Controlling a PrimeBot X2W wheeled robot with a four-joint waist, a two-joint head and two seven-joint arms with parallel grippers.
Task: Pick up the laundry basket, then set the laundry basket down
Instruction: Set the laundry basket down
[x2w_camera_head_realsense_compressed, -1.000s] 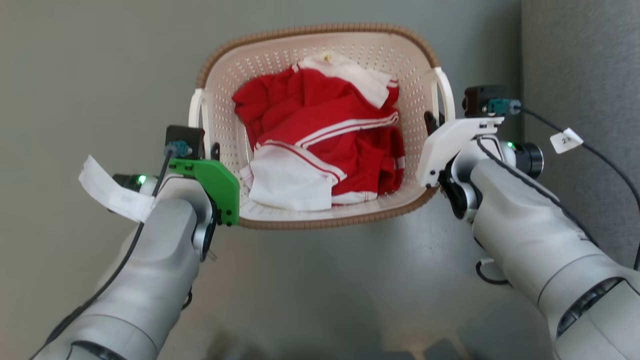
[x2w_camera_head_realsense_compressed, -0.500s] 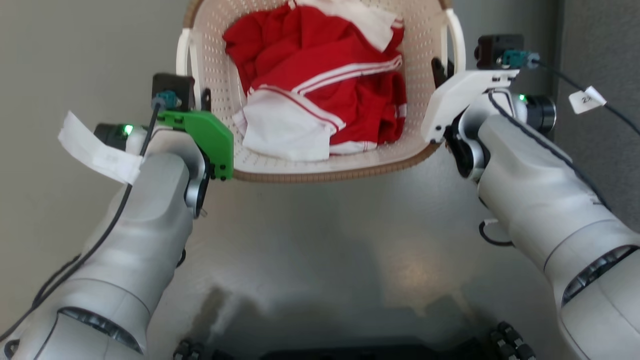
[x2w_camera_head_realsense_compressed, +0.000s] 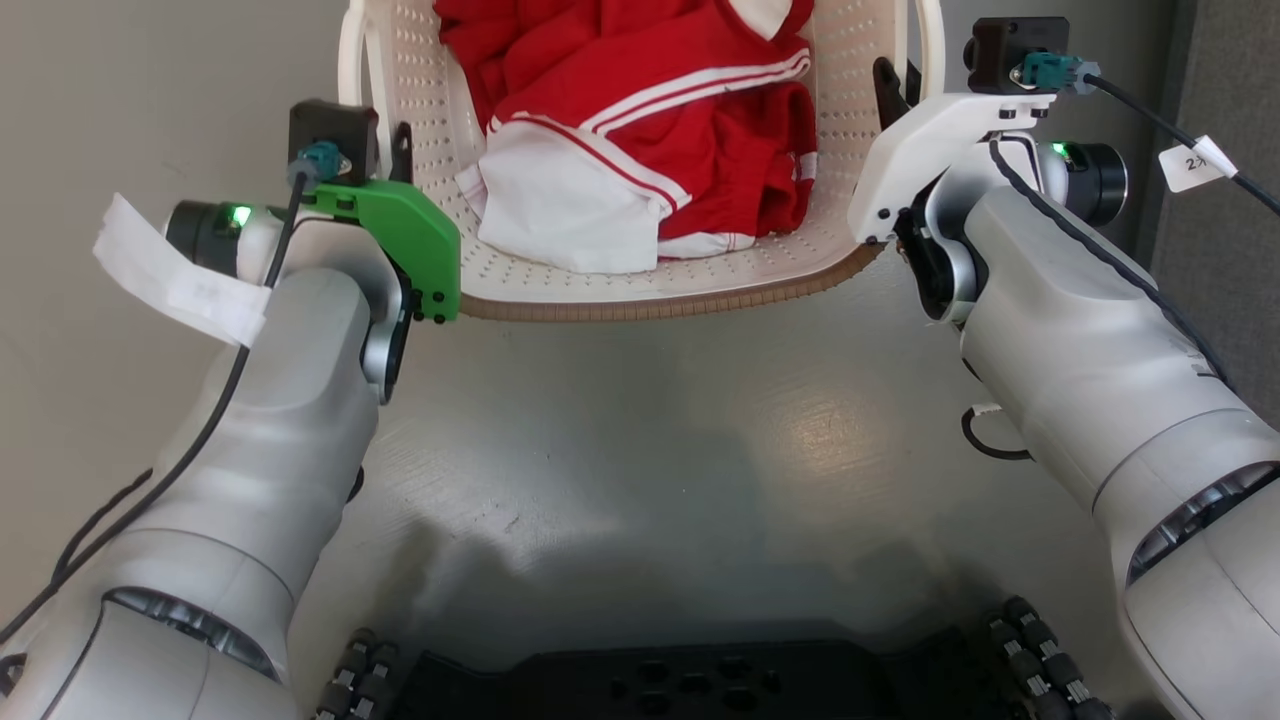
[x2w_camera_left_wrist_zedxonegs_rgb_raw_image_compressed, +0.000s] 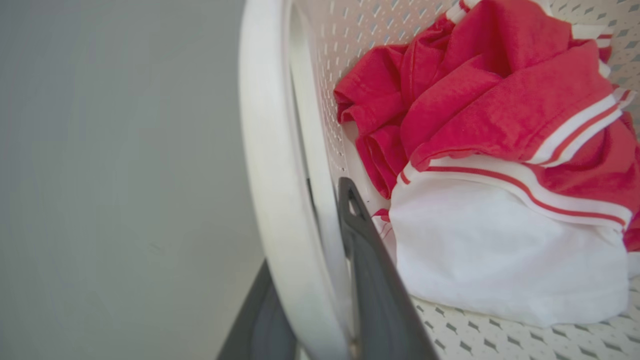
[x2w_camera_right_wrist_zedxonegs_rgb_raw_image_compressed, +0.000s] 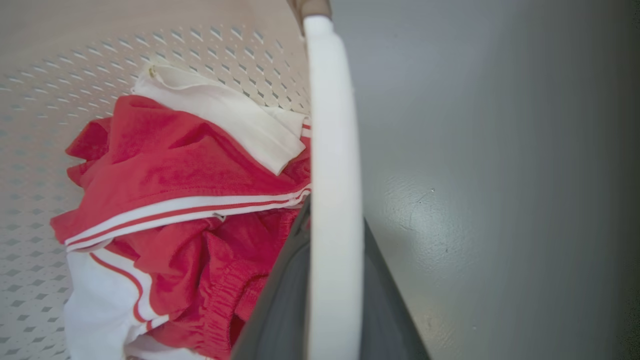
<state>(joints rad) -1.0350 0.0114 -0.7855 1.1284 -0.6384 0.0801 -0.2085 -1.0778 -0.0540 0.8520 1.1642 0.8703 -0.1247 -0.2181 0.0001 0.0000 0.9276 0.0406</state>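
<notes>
Gripping the laundry basket by both handles, straight ahead of you over the grey floor.
Your left tool is pinched shut on the left handle, your right tool on the right handle. Move one side faster and the basket likely tilts; a thin handle could slide out and the red and white clothes spill.

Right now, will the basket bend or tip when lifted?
Probably light: the laundry basket is thin holey plastic with few clothes. Likely hangs level, as the left tool and right tool grip opposite handles. Those might flex.
</notes>
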